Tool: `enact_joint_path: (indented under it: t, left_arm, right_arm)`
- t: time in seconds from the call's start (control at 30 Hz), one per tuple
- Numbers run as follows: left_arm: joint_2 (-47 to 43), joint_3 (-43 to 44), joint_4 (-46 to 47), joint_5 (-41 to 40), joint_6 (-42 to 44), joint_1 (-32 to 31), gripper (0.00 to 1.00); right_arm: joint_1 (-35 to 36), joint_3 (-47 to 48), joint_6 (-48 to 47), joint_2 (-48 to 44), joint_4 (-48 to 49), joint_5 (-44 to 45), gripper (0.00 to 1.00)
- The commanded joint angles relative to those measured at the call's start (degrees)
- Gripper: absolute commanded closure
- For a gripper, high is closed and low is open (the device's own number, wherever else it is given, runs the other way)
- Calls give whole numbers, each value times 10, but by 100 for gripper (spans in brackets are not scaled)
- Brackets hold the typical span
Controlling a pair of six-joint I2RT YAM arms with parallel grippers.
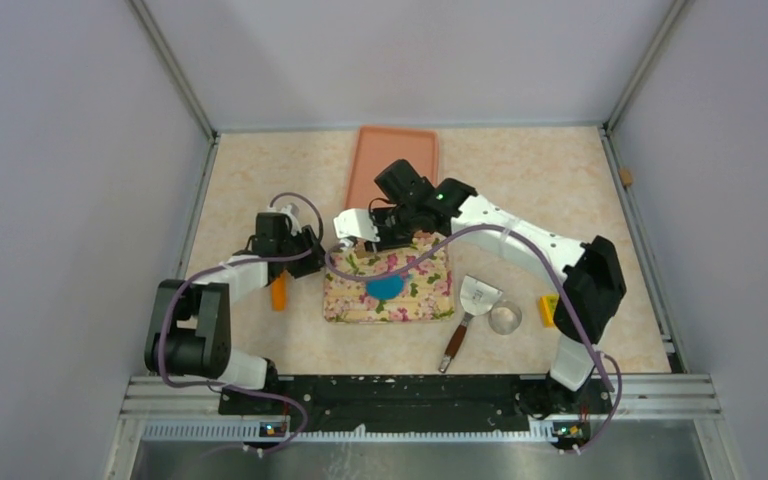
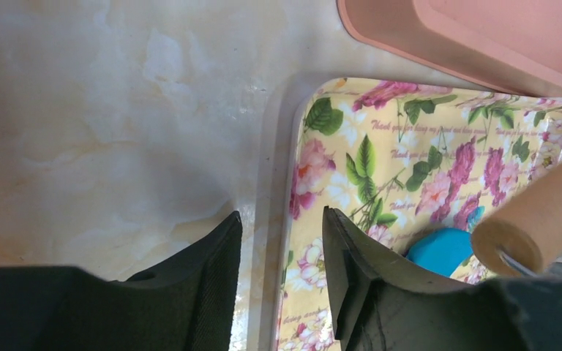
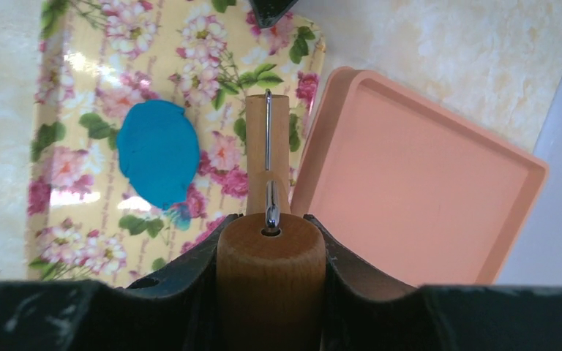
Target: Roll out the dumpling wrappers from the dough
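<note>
The dough [image 3: 159, 152] is a flattened, roughly oval blue patch. It lies on the floral tray [image 1: 430, 300], a little below that tray's middle in the top view and left of centre in the right wrist view.

Just to the right of the dough in the right wrist view is the wooden roller [image 3: 267, 139]. Its barrel points up the frame over the tray, with a strip of flower print showing between it and the dough. The right gripper [image 3: 271, 245] is clamped on the roller's handle, one finger pressed to each side of it, at the bottom centre of that view.

The left gripper [image 2: 282, 216] sits at the floral tray's left edge, at bottom centre of its own view. Its jaws are partly apart and hold nothing. One finger is over the table [image 1: 540, 180], the other is over the tray, and the rim runs up through the gap. I cannot tell whether either finger touches the rim.

The pink tray [image 1: 392, 160] lies against the floral tray's far side, at upper centre of the top view.

At lower right of the top view are a spatula [image 1: 478, 295], a metal ring cutter [image 1: 505, 318] just beside its blade, and a yellow brick [image 1: 548, 303] near the right arm.

An orange item [image 1: 278, 293] lies left of the floral tray, beneath the left arm.
</note>
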Motion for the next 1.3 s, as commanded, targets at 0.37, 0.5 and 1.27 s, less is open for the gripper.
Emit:
enact_joint_path:
  t: [0.37, 0.5, 1.27]
  left_arm:
    - [0, 9, -14, -4, 2, 2, 70]
    - [9, 9, -12, -1, -1, 2, 79]
    - [31, 8, -3, -12, -6, 3, 100]
  right_arm:
    - [6, -90, -11, -53, 1, -51, 100]
    - [7, -101, -15, -43, 18, -47, 100]
    - [-23, -101, 25, -19, 96, -40, 100]
